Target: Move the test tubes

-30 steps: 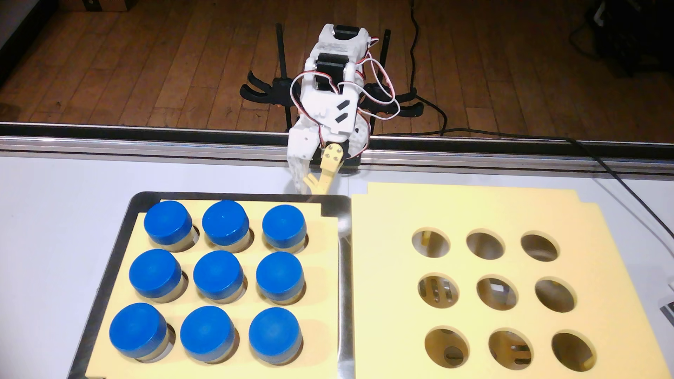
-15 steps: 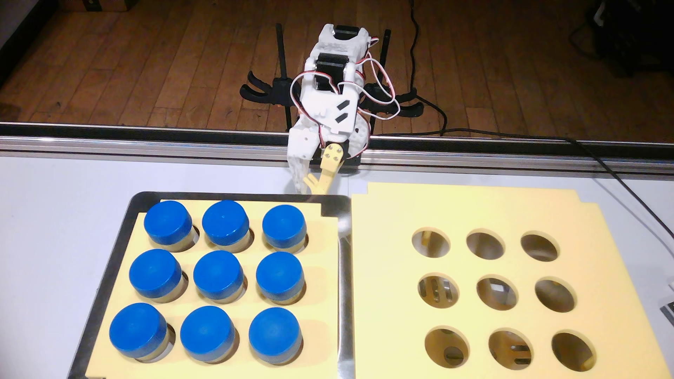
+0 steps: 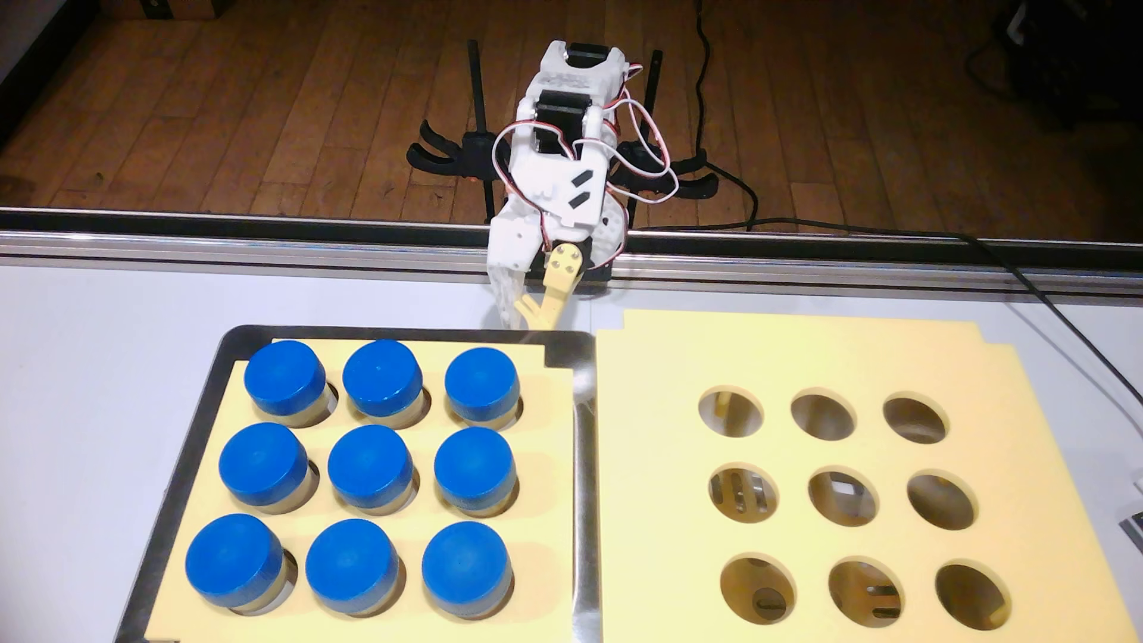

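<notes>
Since nothing has shifted over the last second, I judge the task unstarted. My tool hangs closed and empty behind the tray; all nine test tubes sit racked.

Nine clear vials with bright blue caps in a three-by-three grid. Pale yellow foam rack beneath them, inside a shiny silver metal tray. Second pale yellow foam rack, round holes dark. White plastic arm with red-and-white wires; gripper, one white finger, one tan. White table; brown wooden floor.
</notes>
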You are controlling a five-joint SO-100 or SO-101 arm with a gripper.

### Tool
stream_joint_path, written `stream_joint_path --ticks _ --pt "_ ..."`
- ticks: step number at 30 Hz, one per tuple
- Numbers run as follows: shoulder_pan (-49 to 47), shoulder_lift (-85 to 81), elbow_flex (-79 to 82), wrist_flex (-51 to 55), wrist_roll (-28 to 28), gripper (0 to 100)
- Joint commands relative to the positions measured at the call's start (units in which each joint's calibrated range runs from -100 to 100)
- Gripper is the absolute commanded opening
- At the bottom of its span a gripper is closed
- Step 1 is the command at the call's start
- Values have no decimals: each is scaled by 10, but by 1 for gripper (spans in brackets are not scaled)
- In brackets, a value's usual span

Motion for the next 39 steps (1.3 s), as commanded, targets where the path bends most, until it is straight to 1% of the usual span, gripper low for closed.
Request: stream_joint_path --ticks 1,4,5,6,7,8,9,10,11,12,13,14,15,16,18,21,22,26,27,29,31,33,36,37,39 --pt "1 -2 8 6 -2 1" --pt "46 -3 3 -24 1 1" --pt "80 -3 -1 -81 1 1" --pt "91 -3 -2 -120 1 1" --pt "111 -3 -2 -221 -2 1" --pt "120 -3 -2 -270 -2 1" --pt "137 -2 -2 -383 -2 1" --pt "145 -2 -2 -444 -2 1" --pt "154 -2 -2 -563 -2 1" --pt "159 -2 -2 -620 -3 1" --pt "165 -2 -6 -728 -3 1" --pt "168 -2 -12 -771 -3 1" --pt "165 -2 -30 -845 -3 1" --pt "161 -1 -38 -865 -3 1" --pt "132 14 -70 -876 -3 1" --pt "89 103 -118 -875 -3 1" --pt "71 172 -160 -875 -3 1" --pt "58 319 -248 -875 -3 1" --pt "52 382 -288 -874 -3 1" --pt "48 427 -316 -869 -3 1" --pt "38 455 -344 -841 -3 1" --pt "32 461 -369 -782 -3 1" --pt "21 461 -374 -730 -3 1" --pt "8 461 -375 -696 -3 1" --pt "-11 461 -376 -672 -4 1"
